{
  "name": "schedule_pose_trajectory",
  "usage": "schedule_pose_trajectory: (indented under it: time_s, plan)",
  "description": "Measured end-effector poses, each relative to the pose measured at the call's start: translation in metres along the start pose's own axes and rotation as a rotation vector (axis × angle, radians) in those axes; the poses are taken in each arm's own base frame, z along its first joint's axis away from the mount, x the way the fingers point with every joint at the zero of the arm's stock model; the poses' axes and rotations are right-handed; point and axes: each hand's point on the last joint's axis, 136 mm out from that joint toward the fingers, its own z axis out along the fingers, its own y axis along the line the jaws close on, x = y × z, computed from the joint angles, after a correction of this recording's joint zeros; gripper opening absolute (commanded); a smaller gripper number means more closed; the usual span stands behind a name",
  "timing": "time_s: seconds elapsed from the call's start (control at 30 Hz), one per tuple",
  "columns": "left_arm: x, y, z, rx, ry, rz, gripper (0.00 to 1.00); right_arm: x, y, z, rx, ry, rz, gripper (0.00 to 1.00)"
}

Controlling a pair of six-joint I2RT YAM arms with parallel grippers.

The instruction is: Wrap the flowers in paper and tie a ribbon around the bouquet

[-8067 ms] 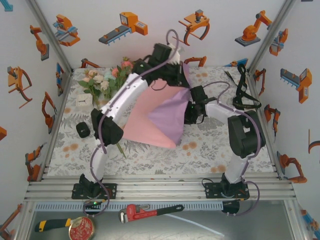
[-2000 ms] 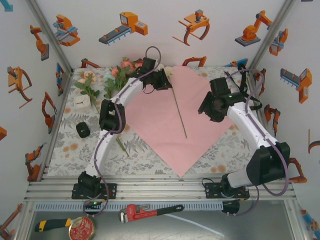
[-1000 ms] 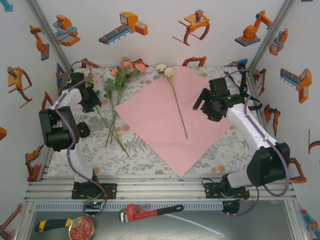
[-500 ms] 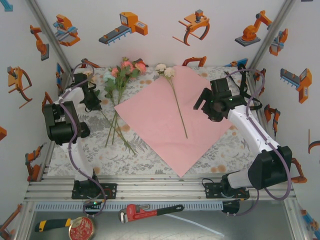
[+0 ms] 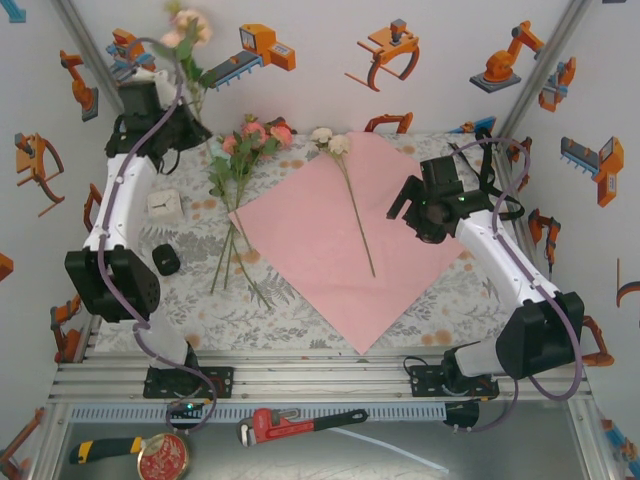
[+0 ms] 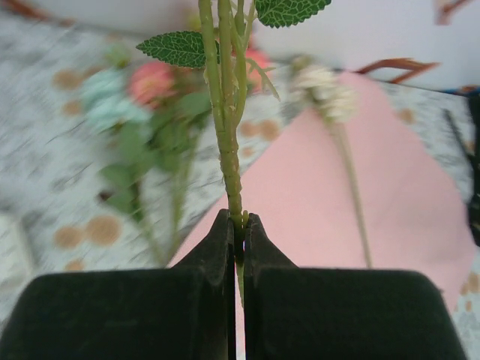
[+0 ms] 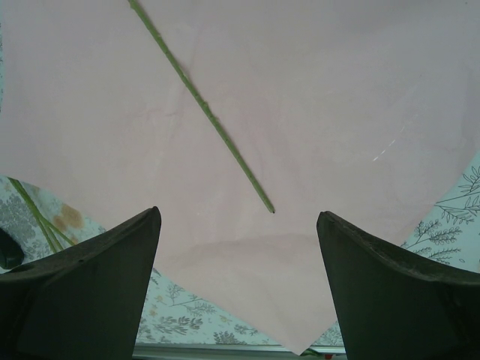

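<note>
A second ago the left tool (image 5: 178,122) was low beside the flowers lying left of the paper (image 5: 300,250). Now it has risen well above the worktop (image 5: 200,300), up and to the left of the paper's far corner, and its jaws have gone from half open to pinched shut. The left wrist view shows the left tool (image 6: 236,221) clamped on a thin green stem (image 6: 229,150). The peach bloom (image 5: 186,22) stands high above the arm.

The paper lies flat, pink side up, one corner pointing at the near edge. One cream-headed stem (image 5: 355,215) lies along its middle, head at the far corner. The other flowers (image 5: 240,165) lie in a loose bunch just off its left edge, their stems splayed on the worktop.

The right tool (image 5: 405,212) hovers over the right half of the paper, jaws spread wide and holding nothing. Its wrist view shows the right tool (image 7: 238,216) above the cut end of the cream stem.

We judge the task still early. A second flower is in the air, likely headed for the paper. No wrapping or tying has begun.
</note>
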Motion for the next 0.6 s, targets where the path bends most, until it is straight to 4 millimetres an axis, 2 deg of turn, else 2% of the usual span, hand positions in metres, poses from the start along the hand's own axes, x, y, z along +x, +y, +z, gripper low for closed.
schedule_pose_trajectory:
  time_s: [0.07, 0.13, 0.2, 0.33, 0.4, 0.5, 0.6]
  plan:
    - [-0.002, -0.037, 0.014, 0.093, -0.012, 0.015, 0.0, 0.0, 0.0, 0.0, 0.0, 0.0, 0.0, 0.77]
    - [0.007, -0.067, 0.038, 0.165, 0.005, 0.008, 0.0, 0.0, 0.0, 0.0, 0.0, 0.0, 0.0, 0.77]
    - [0.025, -0.092, 0.071, 0.218, 0.034, -0.009, 0.0, 0.0, 0.0, 0.0, -0.001, -0.001, 0.0, 0.77]
    - [0.083, -0.132, 0.137, 0.284, 0.14, -0.025, 0.0, -0.001, 0.0, 0.0, -0.001, -0.001, 0.0, 0.77]
    - [0.119, -0.153, 0.169, 0.316, 0.202, -0.038, 0.0, 0.0, 0.0, 0.0, 0.0, -0.001, 0.0, 0.77]
    - [0.165, -0.178, 0.201, 0.346, 0.271, -0.047, 0.0, -0.001, 0.0, -0.003, -0.005, -0.008, 0.0, 0.77]
    - [0.192, -0.193, 0.225, 0.365, 0.305, -0.05, 0.0, 0.001, -0.004, -0.011, -0.008, -0.023, 0.006, 0.77]
